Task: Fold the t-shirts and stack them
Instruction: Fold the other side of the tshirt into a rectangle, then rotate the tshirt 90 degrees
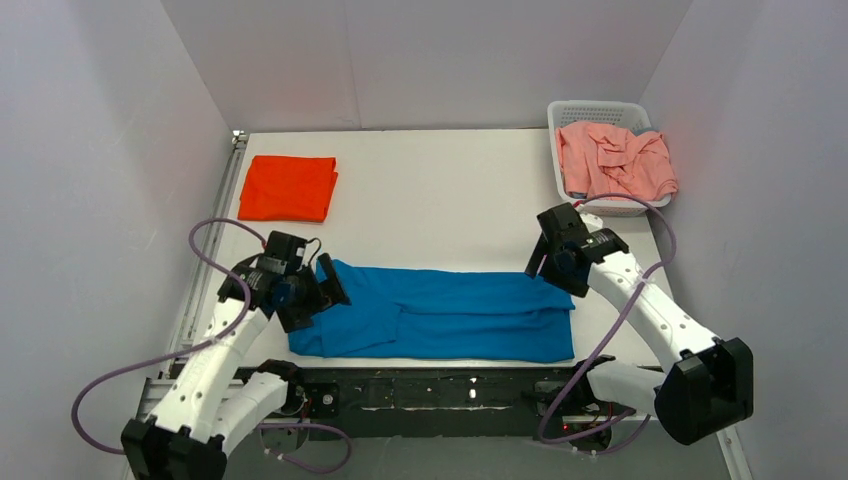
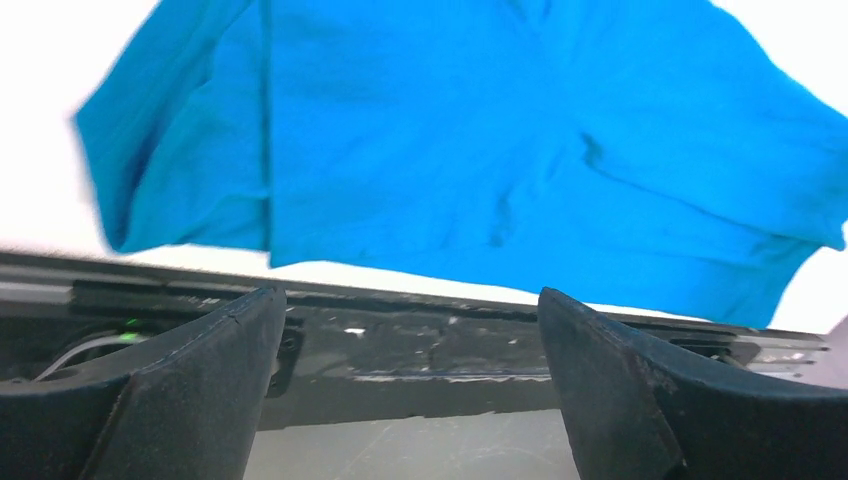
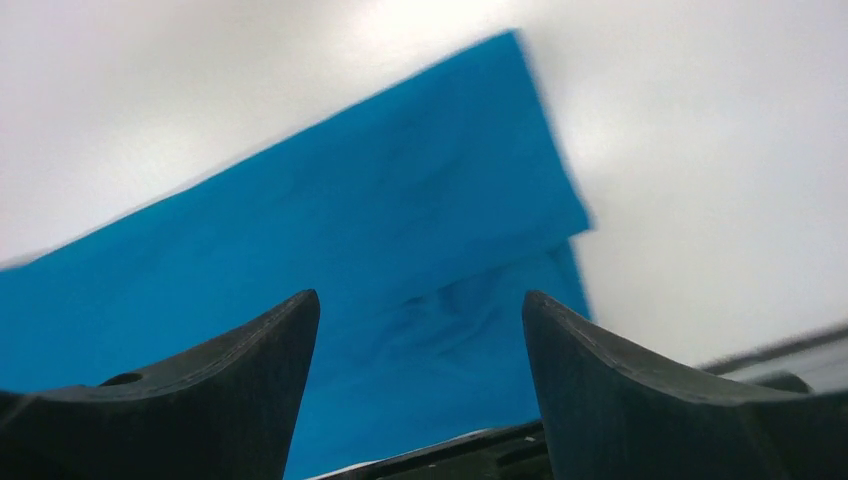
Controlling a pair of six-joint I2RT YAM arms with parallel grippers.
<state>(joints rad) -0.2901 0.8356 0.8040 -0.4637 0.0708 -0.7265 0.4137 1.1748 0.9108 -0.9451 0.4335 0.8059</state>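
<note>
The bright blue t-shirt [image 1: 440, 315] lies folded into a long band along the near edge of the table, also filling the left wrist view [image 2: 480, 140] and the right wrist view [image 3: 350, 260]. My left gripper [image 1: 318, 290] hovers over its left end, open and empty [image 2: 412, 300]. Over the band's right end my right gripper [image 1: 548, 262] stands open too, nothing between its fingers [image 3: 420, 300]. An orange-red t-shirt [image 1: 288, 187] rests folded at the far left. The pale salmon-pink t-shirt [image 1: 615, 160] is crumpled in the basket.
The white lattice basket [image 1: 597, 110] stands at the table's far right corner. A black rail [image 1: 440, 390] with the arm bases runs along the near edge, just below the blue shirt. Pale walls enclose the table on three sides.
</note>
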